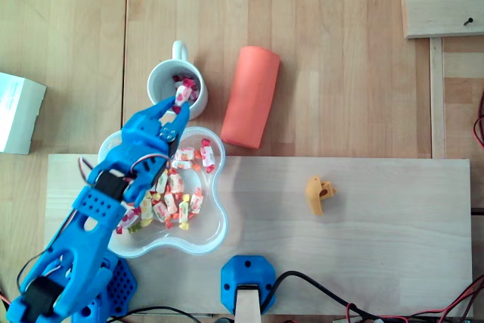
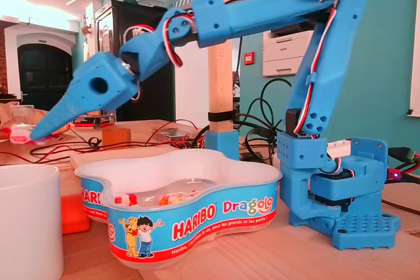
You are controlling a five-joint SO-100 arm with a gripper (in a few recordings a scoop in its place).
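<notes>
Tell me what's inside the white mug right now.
In the overhead view, the white mug holds a few wrapped candies. The gripper, pinching one candy above the opening, covers part of the inside, so the full count cannot be seen.

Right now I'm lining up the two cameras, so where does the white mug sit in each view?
Overhead view: the white mug is upper left of centre, just above the top of the candy tub; the gripper, shut on a wrapped candy, is over it.
Fixed view: the mug is in the bottom left corner, cut by the edges, left of the tub.
Shared landmark: the candy tub.
</notes>
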